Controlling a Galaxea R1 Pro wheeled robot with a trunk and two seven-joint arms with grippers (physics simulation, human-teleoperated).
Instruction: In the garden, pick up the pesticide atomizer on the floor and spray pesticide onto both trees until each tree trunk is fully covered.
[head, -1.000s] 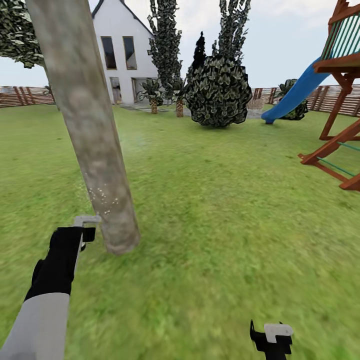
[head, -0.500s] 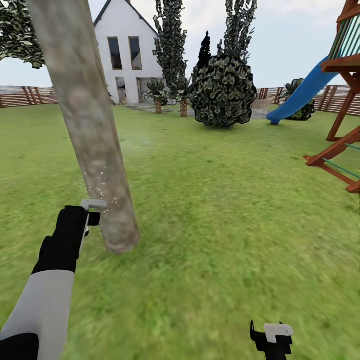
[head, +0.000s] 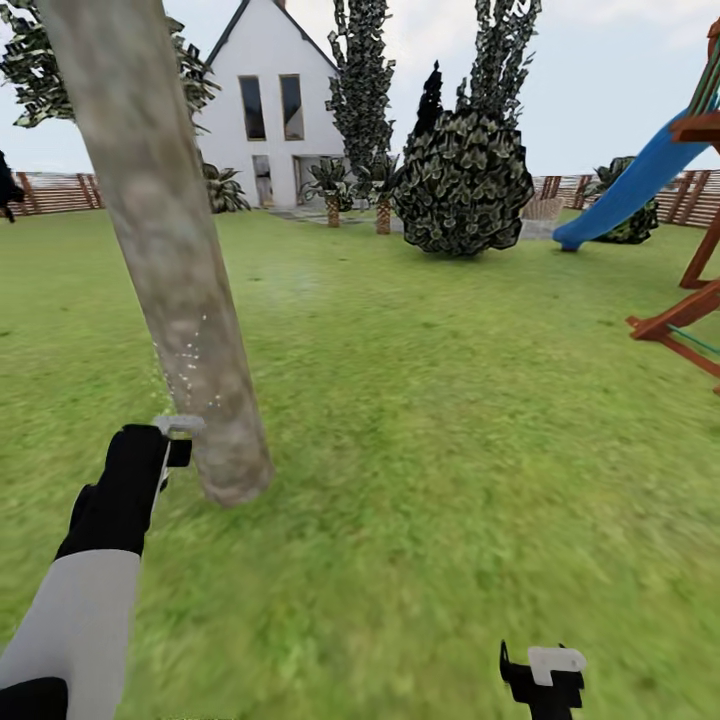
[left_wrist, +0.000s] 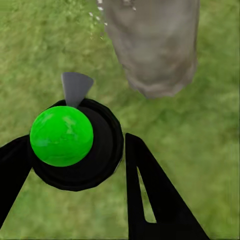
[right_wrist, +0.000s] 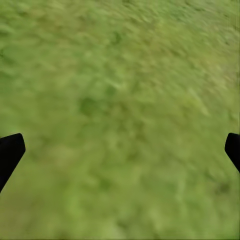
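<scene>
A robot stands on a wide green lawn (head: 450, 420) ringed by a brown slatted fence (head: 50, 190), its left tool (head: 170, 450) raised just beside the base of a thick, leaning grey-brown tree trunk (head: 170, 260) at the near left. The left tool is clamped on a pesticide sprayer (left_wrist: 75, 142), a black round body with a bright green cap, its grey nozzle (left_wrist: 76, 87) aimed toward the foot of the trunk; in the head view the sprayer is hardly seen, and the pale piece (head: 180, 425) above the black wrist is part of the tool itself. A scatter of tiny white specks of pesticide (head: 190, 365) dots the lower trunk just above the sprayer, and a few more specks (left_wrist: 97, 15) show at the trunk's edge in the left wrist view. How far round the trunk the specks reach cannot be told from here.

The right tool (head: 545, 675) hangs low at the near right, well apart from the tree, with its two black fingertips (right_wrist: 10, 150) spread wide over bare grass and nothing between them.

Farther off, a round dark bush (head: 460, 180) sits mid-lawn, with narrow dark-leaved trees (head: 360, 90) behind it and a white gabled house (head: 270, 110) at the far side. A blue slide (head: 640, 180) on a red-brown wooden play frame (head: 690, 310) stands at the far right under a pale, cloudy sky.
</scene>
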